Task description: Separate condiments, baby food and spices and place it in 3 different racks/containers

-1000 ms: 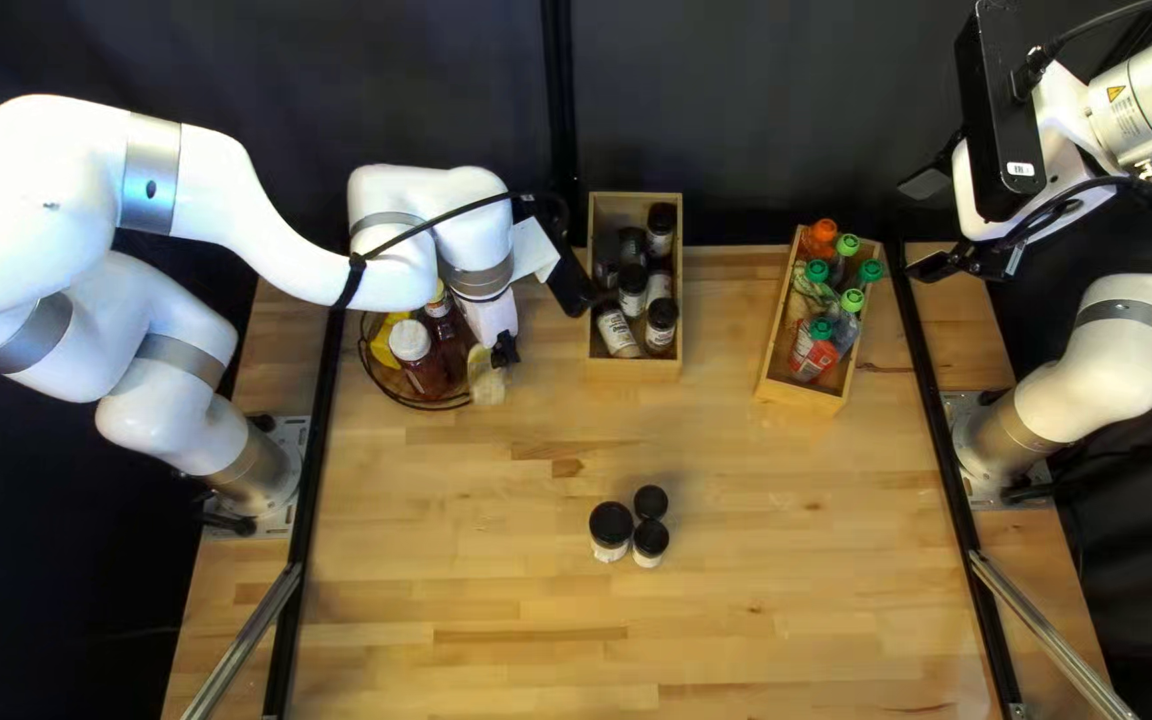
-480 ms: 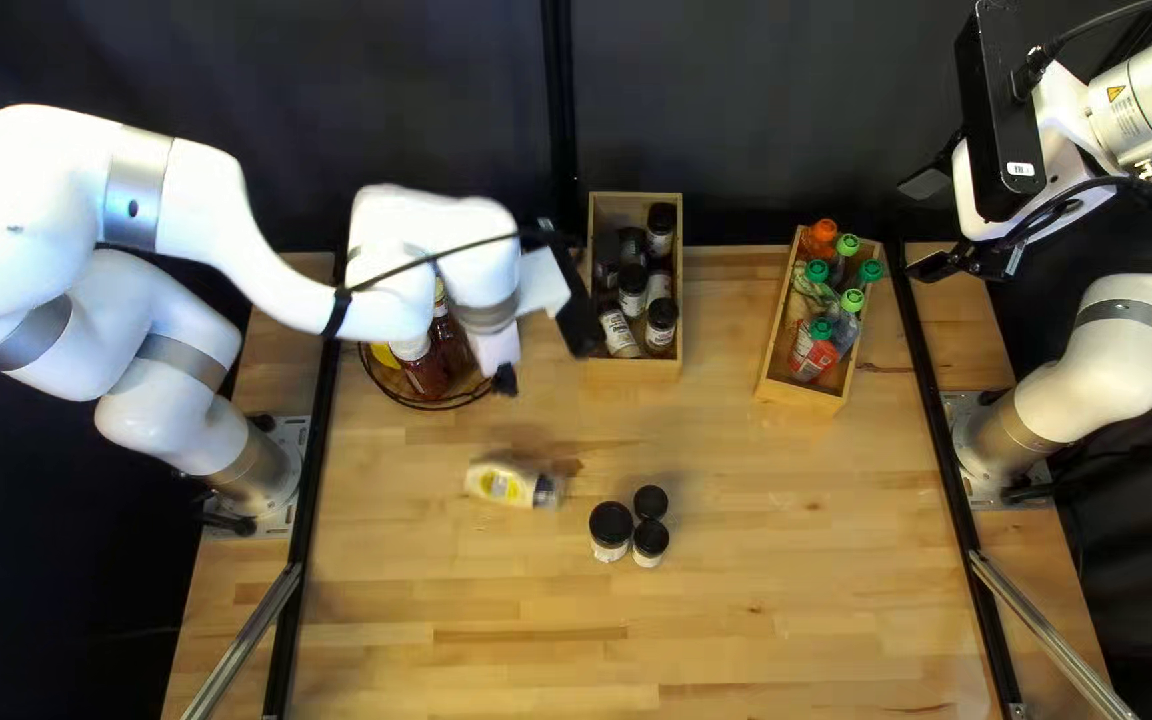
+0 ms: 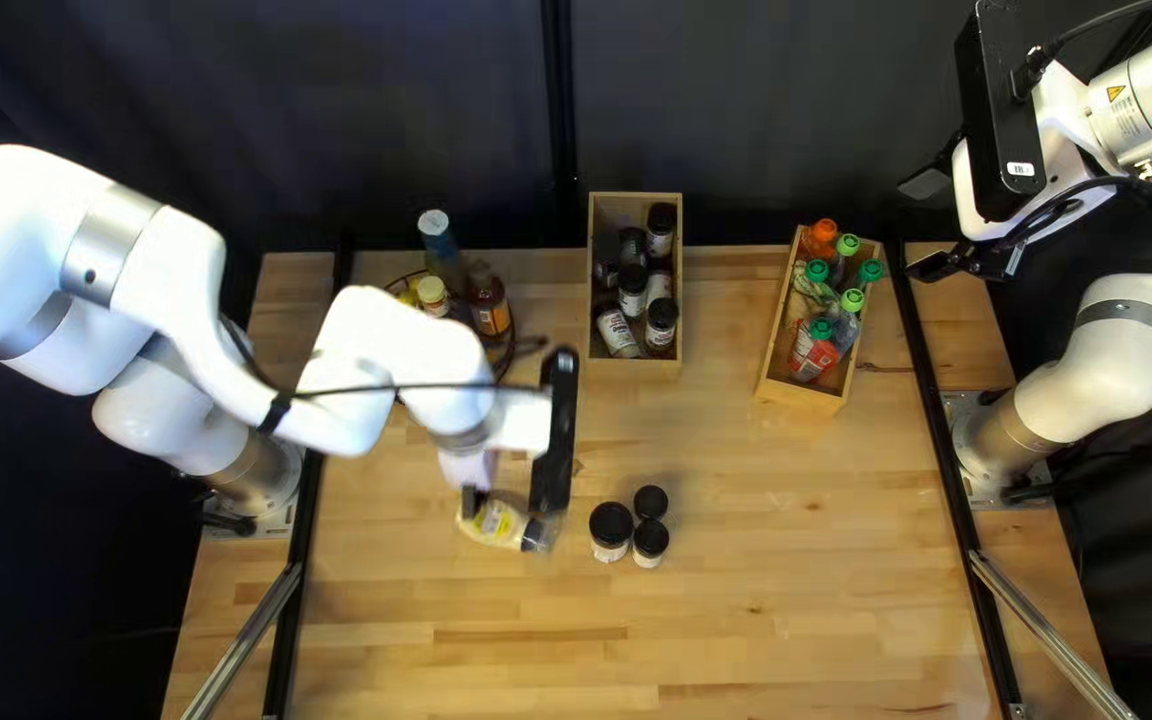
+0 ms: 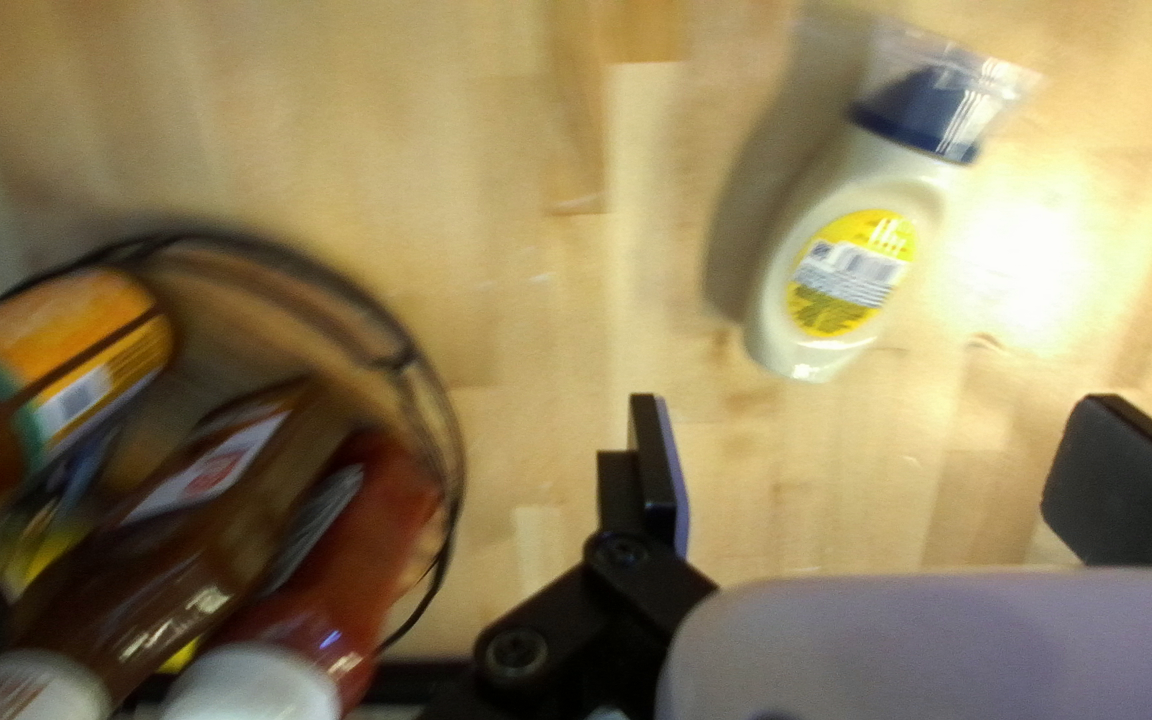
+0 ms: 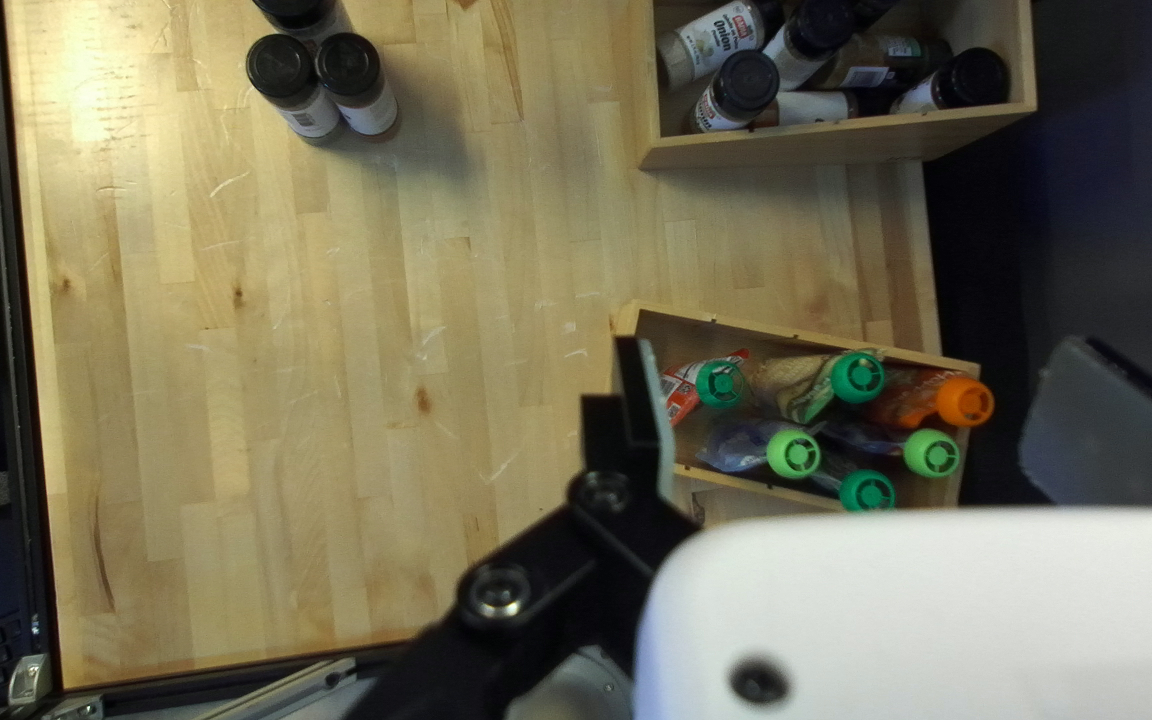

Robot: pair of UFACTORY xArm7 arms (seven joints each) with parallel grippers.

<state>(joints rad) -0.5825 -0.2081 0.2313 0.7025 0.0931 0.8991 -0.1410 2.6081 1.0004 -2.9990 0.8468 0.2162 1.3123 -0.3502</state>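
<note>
Left gripper [image 3: 503,502] low over the desk [image 3: 763,587], left of its middle, fingers spread wide. The cream squeeze bottle [image 4: 830,267] lies on its side on the desk ahead of them, apart from both in my left wrist view, base toward the gripper and dark blue cap pointing away; clear plastic covers the cap. Three black-lidded jars [image 3: 611,527] stand huddled near the cap end, on the side toward the desk's right edge. Wire basket [image 4: 456,440] beside the gripper, toward the desk's far left corner, with a red bottle [image 4: 390,514], brown bottle [image 4: 203,520] and orange-labelled bottle [image 4: 70,347] leaning in it. At the far edge: a wooden box of spice jars [image 3: 636,370] near the middle, a wooden box of pouches [image 3: 800,396] farther right. Right gripper [image 3: 930,224] raised by the far right corner, fingers apart. My left arm hides part of the basket from above; smearing and overlap make its deeper contents hard to tell. Glare whitens the desk beside the bottle.
</note>
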